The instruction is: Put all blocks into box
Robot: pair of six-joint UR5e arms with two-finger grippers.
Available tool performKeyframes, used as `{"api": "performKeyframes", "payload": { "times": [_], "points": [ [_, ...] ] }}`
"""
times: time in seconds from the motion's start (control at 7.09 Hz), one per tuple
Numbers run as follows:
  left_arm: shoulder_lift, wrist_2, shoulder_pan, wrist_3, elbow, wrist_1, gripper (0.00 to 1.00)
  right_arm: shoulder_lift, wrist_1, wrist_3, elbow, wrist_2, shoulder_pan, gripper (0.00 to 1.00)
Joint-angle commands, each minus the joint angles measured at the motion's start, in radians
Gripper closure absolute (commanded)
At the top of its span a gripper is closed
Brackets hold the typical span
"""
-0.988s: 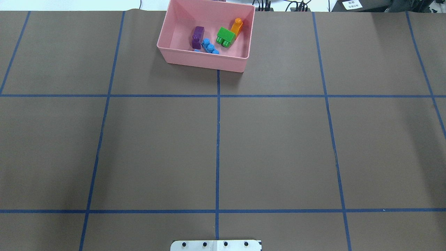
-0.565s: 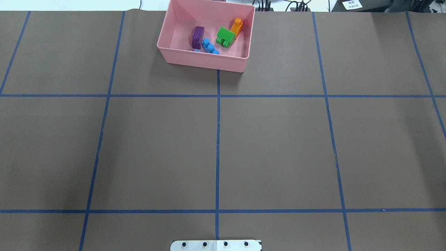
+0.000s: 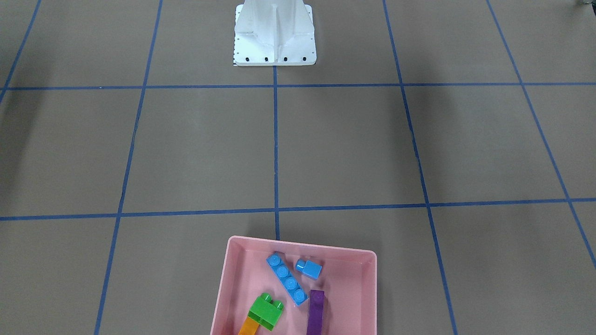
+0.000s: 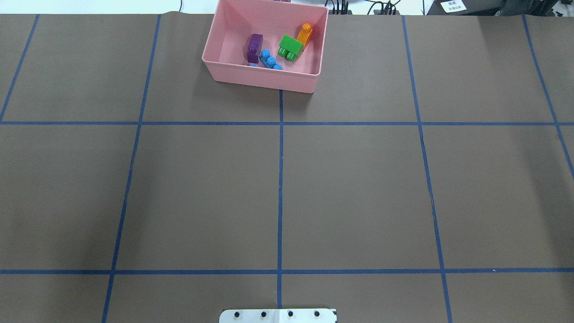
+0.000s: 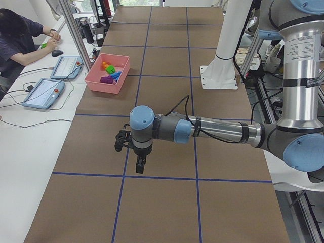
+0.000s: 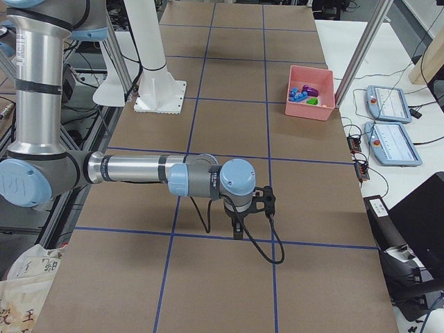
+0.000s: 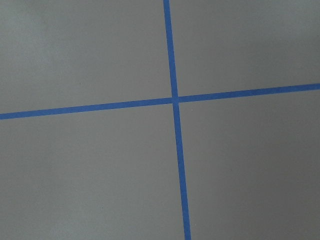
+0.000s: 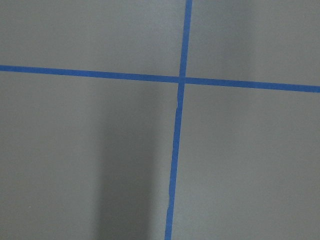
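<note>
Your left end effector [image 5: 138,163] hangs pointing down over the worktop [image 4: 358,188], and your right end effector [image 6: 236,229] does the same toward the other end. Each shows only in a side view, and each wrist camera shows just brown worktop and crossing blue tape lines [image 7: 174,100]. So you cannot tell whether either one is open or closed, though neither appears to carry anything. The box [image 4: 264,83] sits well apart from both, out beyond them on the side away from the robot's base and roughly midway between the two. Count what lies in it: one orange block [image 4: 305,33], one green block [image 4: 290,45] touching the orange one's end, one purple block [image 4: 254,47], one long blue block [image 4: 270,59] lying diagonally, and one short blue block [image 3: 309,268] just beside it. That makes five blocks, two of them blue, in one box, with two end effectors on the job. No block shows on the worktop outside the box in any view, near either end effector or elsewhere. You can judge the task as done: every block you can count is inside, and nothing seems left to pick up.
</note>
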Motion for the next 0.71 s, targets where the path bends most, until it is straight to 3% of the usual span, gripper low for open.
{"api": "performKeyframes", "payload": {
  "times": [0.0, 0.56],
  "points": [
    [-0.002, 0.001, 0.0, -0.002, 0.001, 0.0, 0.0, 0.0, 0.0, 0.0, -0.003, 0.001, 0.001, 0.0],
    [-0.002, 0.006, 0.0, -0.002, 0.007, 0.0, 0.0, -0.002, 0.001, 0.0, -0.001, 0.001, 0.001, 0.0]
  ]
}}
